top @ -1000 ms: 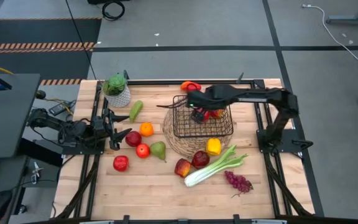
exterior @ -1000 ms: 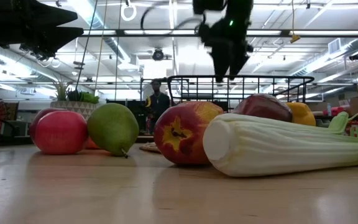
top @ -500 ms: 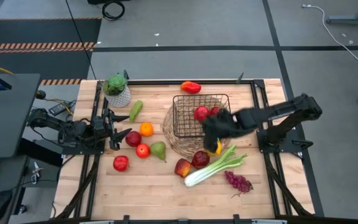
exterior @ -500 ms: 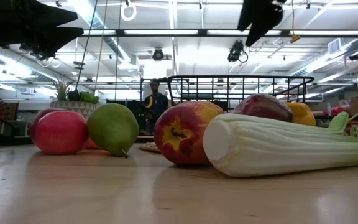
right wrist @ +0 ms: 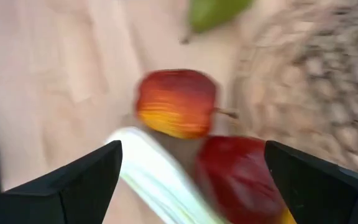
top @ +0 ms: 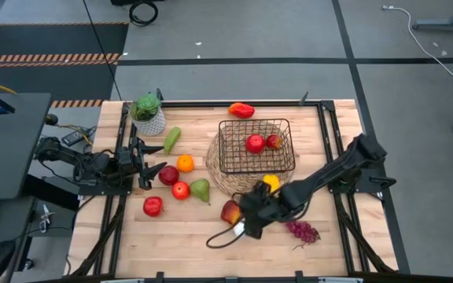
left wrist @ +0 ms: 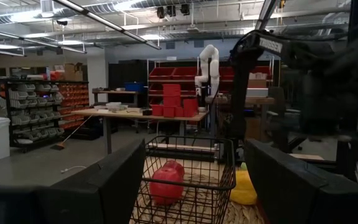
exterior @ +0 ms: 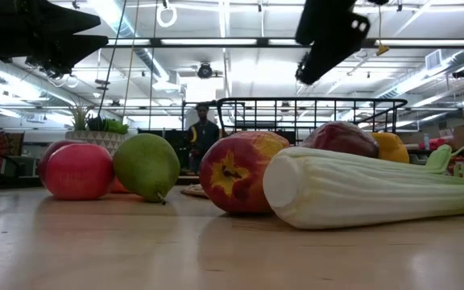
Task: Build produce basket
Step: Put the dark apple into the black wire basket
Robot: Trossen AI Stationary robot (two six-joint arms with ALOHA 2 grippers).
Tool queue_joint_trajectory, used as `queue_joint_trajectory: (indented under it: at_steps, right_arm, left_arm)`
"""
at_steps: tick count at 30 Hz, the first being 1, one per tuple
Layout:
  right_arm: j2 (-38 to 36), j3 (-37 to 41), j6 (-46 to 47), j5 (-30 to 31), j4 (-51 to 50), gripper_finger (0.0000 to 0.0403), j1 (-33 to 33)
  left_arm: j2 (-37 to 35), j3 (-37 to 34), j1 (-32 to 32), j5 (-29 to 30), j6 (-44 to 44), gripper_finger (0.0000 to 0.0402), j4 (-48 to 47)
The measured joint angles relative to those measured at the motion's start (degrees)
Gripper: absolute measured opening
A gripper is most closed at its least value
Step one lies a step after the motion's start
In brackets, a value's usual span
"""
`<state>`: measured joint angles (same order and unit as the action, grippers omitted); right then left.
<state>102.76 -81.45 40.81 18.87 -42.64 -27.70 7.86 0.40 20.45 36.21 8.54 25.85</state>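
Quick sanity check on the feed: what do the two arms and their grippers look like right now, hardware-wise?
Both arms are dark, nearly black, built of jointed segments. The right gripper shows two broad, flat, matte dark fingers; a thin dark cable loops from that arm's wrist onto the table. The left gripper has matching blocky dark fingers. White lettering is visible on the right arm.

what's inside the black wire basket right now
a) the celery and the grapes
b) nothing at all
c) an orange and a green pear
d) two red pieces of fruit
d: the high view shows two red fruits side by side inside the basket, while the grapes, the orange and the green pear all lie on the table outside it.
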Motion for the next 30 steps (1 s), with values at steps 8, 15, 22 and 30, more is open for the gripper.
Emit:
queue_joint_trajectory:
  at_steps: [8,15,22,30]
  right_arm:
    - [8.27,-5.92,-13.11,-5.46,3.94,0.0396,1.55]
    - [15.63,-16.68,-37.77,-6.58,-2.31,0.0396,2.18]
    - [18.29,-20.4,-51.25,-6.98,-8.89,0.0396,4.04]
    - [19.06,-20.55,-55.72,-12.98,-8.87,0.0395,8.45]
  left_arm:
    - [0.0,0.0,-0.02,-0.02,0.0,0.0281,-0.01]
    - [0.0,0.0,0.0,-0.02,-0.02,0.0281,0.01]
    - [0.02,0.0,-0.02,0.0,0.0,0.0281,0.01]
    - [0.02,0.0,-0.02,0.0,-0.02,0.0281,-0.01]
